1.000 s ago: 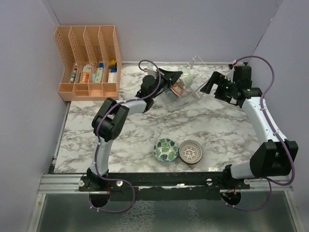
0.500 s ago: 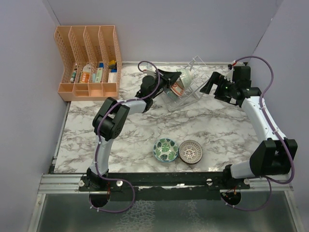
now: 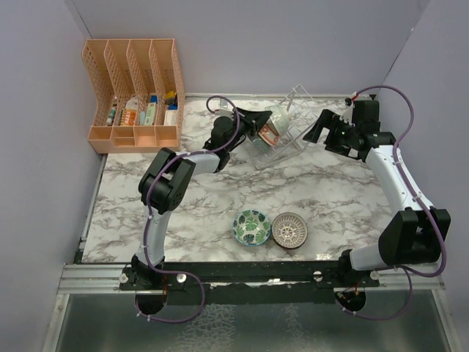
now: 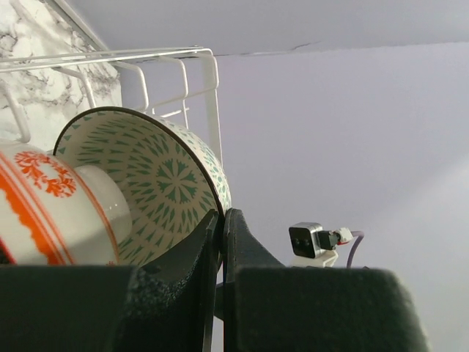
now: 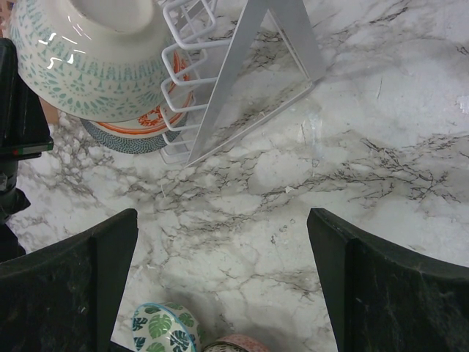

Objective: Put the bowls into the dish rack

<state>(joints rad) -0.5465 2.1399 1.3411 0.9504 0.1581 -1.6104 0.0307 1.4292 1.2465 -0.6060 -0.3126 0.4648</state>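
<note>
White wire dish rack (image 3: 287, 143), at the back of the marble table (image 3: 337, 198), already holds bowls on edge. Among them is a pale round bowl with a green printed pattern (image 4: 161, 176). The left gripper (image 4: 221, 220) has its jaws pinched together on that bowl's rim. The right gripper (image 5: 221, 220) hangs beside the rack, jaws wide apart and empty. A teal-green leaf-patterned bowl (image 3: 251, 226) and a brown-grey lattice bowl (image 3: 289, 229) sit side by side near the front edge, so two appear left to load.

pale green-patterned bowl (image 4: 154, 176), teal leaf bowl (image 3: 251, 226), white rack (image 5: 231, 77).
</note>
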